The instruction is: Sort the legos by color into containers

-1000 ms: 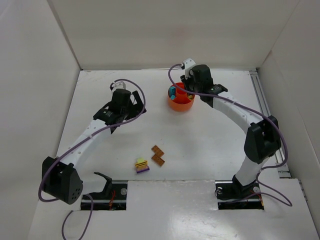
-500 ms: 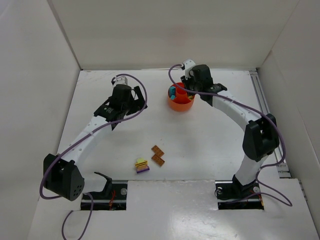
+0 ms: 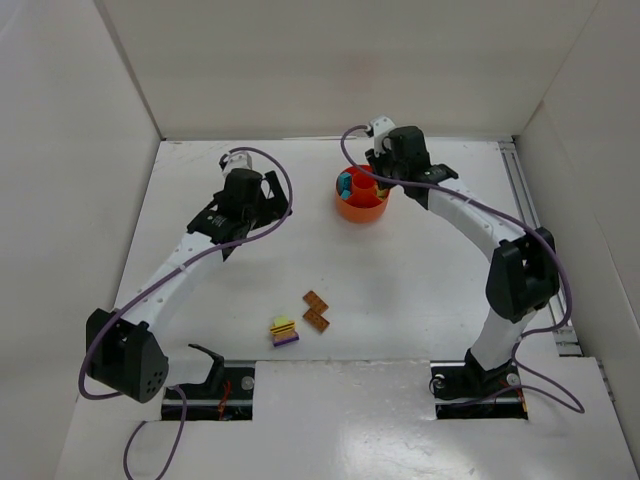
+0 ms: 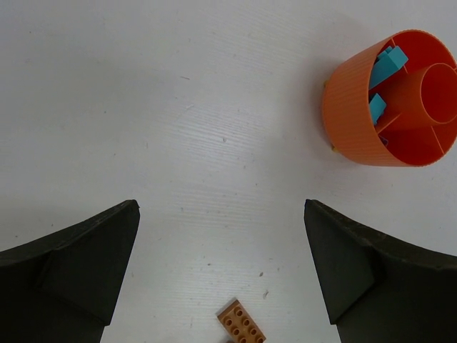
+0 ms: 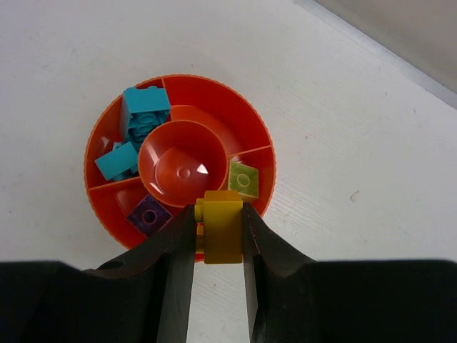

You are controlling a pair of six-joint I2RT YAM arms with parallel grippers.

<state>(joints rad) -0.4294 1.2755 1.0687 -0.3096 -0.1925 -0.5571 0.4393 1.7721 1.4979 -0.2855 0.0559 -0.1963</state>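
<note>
Holding a yellow brick at the dish's edge

Pinched between the two fingers of the right hand (image 5: 218, 236) is a yellow brick (image 5: 223, 232), the fingers closed snugly against its sides. In the right wrist view the brick overlaps the near rim of the round orange dish (image 5: 214, 80), between the section with a purple brick (image 5: 151, 215) and the section with a pale yellow-green brick (image 5: 244, 179). Whether the yellow brick touches the rim cannot be told. Teal bricks (image 5: 143, 118) fill the sections on the far left of the dish, and the centre well (image 5: 183, 164) holds nothing.

The left hand (image 4: 221, 207) is spread wide and grips nothing. It hangs over the bare white desk (image 3: 420, 280), well to the left of the dish. An orange-brown brick (image 4: 241, 323) shows at the bottom edge of its view.

Seen from above, the dish sits far back on the desk. Two orange-brown bricks (image 3: 316, 311) lie touching each other close to the front edge. Just beside them, to the left, stands a small stack (image 3: 285, 331), yellowish on top and purple beneath.
</note>
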